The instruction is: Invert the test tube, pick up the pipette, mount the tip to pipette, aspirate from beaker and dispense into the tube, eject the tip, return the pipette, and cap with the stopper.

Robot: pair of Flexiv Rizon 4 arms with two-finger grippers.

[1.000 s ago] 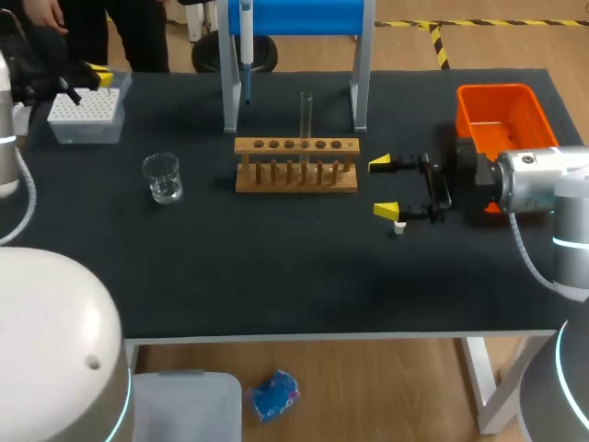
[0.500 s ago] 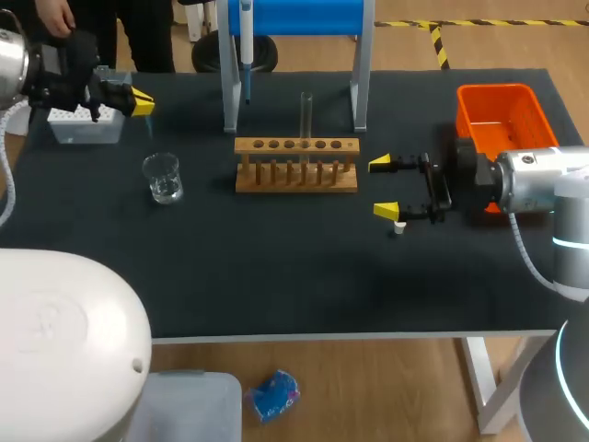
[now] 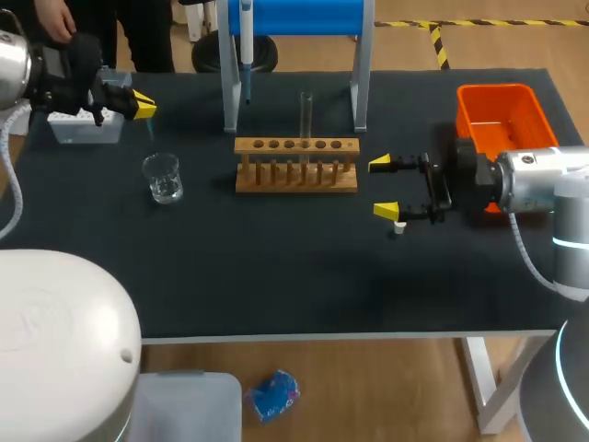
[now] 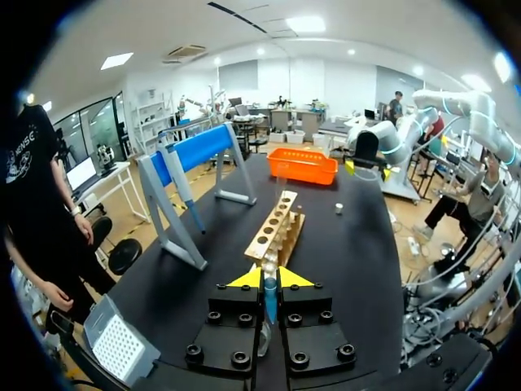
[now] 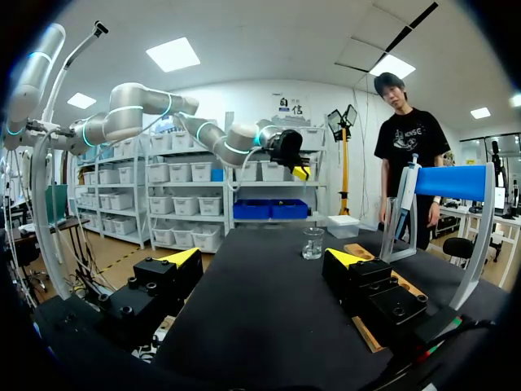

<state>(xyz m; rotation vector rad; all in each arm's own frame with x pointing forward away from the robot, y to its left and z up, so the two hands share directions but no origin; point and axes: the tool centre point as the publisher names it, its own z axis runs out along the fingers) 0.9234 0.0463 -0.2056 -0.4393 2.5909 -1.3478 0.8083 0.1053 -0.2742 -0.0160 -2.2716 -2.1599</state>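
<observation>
Head view, from the left: the left gripper (image 3: 140, 104) hangs at the table's far left, just right of the white perforated tip box (image 3: 87, 129). The left wrist view shows its yellow fingers pressed together on a slender blue tip (image 4: 269, 295), apparently a pipette tip, hanging down from the fingertips. Nearer stands the clear glass beaker (image 3: 163, 178). To the right, at the far edge, the white-and-blue pipette (image 3: 246, 51) hangs upright on the blue metal stand (image 3: 294, 17), not yet picked up. The clear glass test tube (image 3: 306, 112) stands upright in the wooden rack (image 3: 296, 164) just nearer. The right gripper (image 3: 384, 188) sits right of the rack, fingers wide apart and empty, with the small white stopper (image 3: 398, 226) just beside its near finger. The pipette thus lies far and left of the free right gripper, its long axis vertical. The left gripper is nearer but occupied, so I judge the right arm must fetch it.
</observation>
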